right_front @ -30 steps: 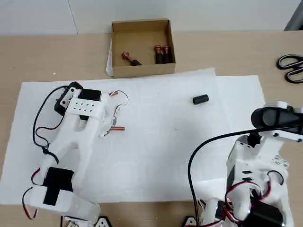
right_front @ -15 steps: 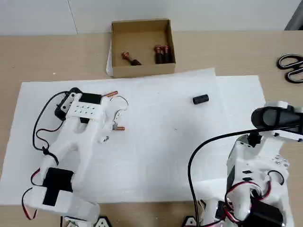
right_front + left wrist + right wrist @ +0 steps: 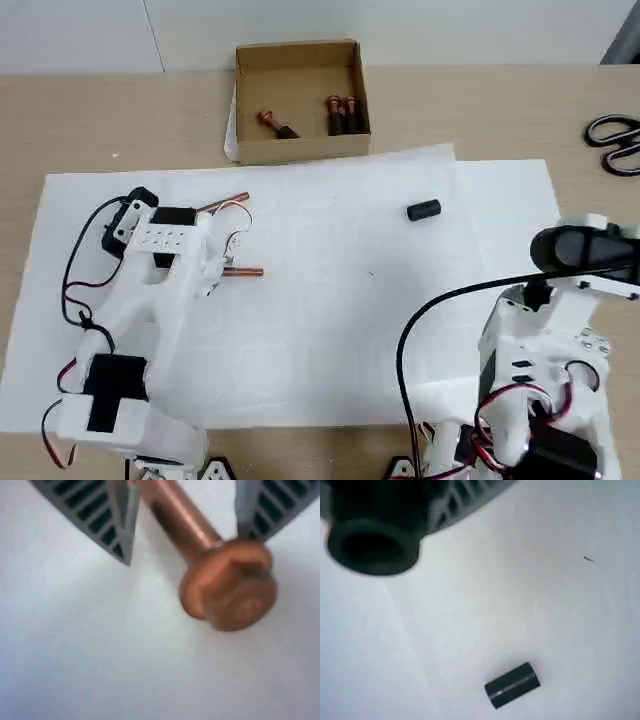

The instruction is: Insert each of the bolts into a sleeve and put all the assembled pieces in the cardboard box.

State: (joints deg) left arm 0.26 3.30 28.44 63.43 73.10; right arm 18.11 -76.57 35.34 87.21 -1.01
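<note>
Over the white paper sheet [image 3: 330,330] covering the tan wooden desk [image 3: 100,120], a copper hex-headed bolt [image 3: 227,587] sits inside the left claw [image 3: 186,544], head poking out; whether the claw pinches it I cannot tell. The right claw [image 3: 415,517] holds a short black tubular sleeve [image 3: 372,547]. A second black sleeve [image 3: 423,211] lies loose on the paper. The brown cardboard box [image 3: 300,48], at the paper's far edge, has three assembled pieces [image 3: 340,115] inside.

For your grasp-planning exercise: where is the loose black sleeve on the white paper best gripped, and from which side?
Probably across the curved middle of the black sleeve, coming down from above. It lies on its side on the white paper, so a grip straddling the barrel should seat squarely and leave both ends open.
</note>
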